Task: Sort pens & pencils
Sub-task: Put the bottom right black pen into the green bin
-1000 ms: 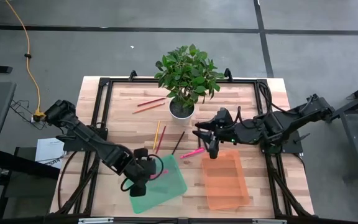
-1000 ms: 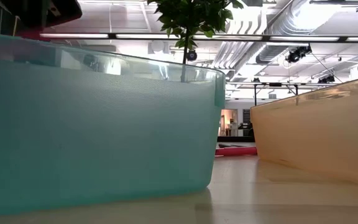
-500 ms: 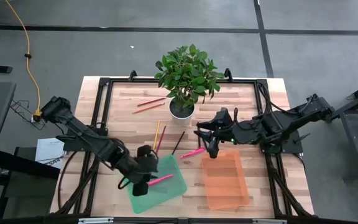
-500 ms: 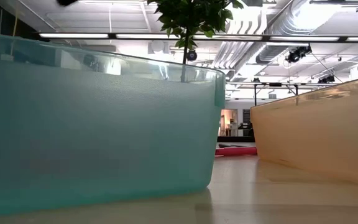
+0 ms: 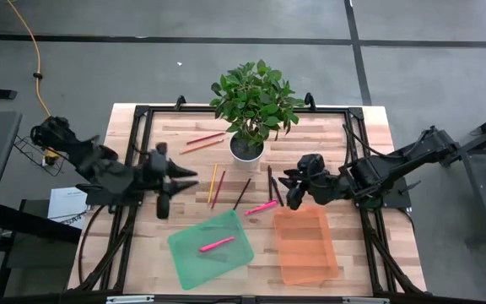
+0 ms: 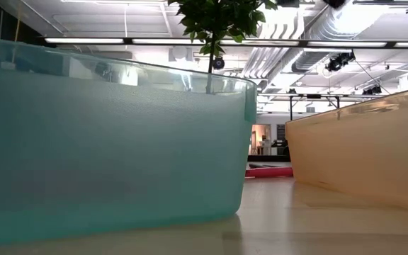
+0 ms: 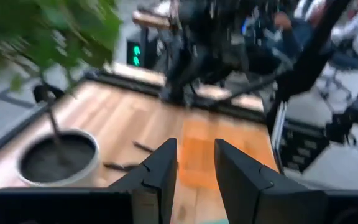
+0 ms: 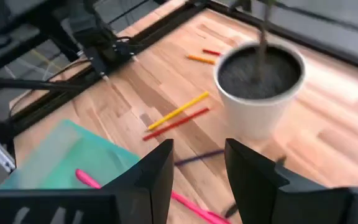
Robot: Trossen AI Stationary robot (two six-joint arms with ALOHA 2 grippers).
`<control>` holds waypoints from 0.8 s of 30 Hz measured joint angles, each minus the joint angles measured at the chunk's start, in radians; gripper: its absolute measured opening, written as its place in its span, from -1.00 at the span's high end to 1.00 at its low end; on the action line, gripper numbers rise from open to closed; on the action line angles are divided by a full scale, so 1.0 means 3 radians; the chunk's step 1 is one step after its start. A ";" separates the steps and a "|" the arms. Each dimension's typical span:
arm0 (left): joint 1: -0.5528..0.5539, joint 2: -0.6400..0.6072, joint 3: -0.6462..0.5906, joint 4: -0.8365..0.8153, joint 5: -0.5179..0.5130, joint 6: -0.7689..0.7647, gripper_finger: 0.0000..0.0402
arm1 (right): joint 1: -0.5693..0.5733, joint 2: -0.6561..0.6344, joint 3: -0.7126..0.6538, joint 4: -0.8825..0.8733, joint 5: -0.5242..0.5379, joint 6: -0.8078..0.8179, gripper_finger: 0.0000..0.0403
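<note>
A pink pen (image 5: 217, 245) is lying flat in the green tray (image 5: 188, 257); another pink pen (image 5: 262, 206) and dark pencils (image 5: 272, 186) are lying just beside the right gripper (image 5: 287, 187).

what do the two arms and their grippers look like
Both arms are dark, jointed links with black cables along them. The left gripper and right gripper each end in two flat, matte black fingers with squared tips, plain and unmarked.

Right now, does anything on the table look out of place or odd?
Nothing looks damaged or spilled. The green tray sits askew to the table edge, with one pink pen inside; the orange tray looks empty.
</note>
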 joint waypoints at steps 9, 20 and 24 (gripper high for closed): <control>-0.0003 -0.0201 -0.0005 -0.0330 -0.0089 0.0139 0.52 | -0.0186 -0.0641 -0.1340 0.0989 -0.0296 0.1137 0.35; -0.0003 -0.0313 -0.0006 -0.0895 -0.0097 0.0044 0.52 | -0.0822 -0.0669 -0.1498 0.1110 -0.0948 0.1693 0.47; -0.0003 -0.0354 -0.0006 -0.1162 -0.0078 -0.0074 0.52 | -0.1091 -0.0530 -0.1443 0.0977 -0.1252 0.1916 0.48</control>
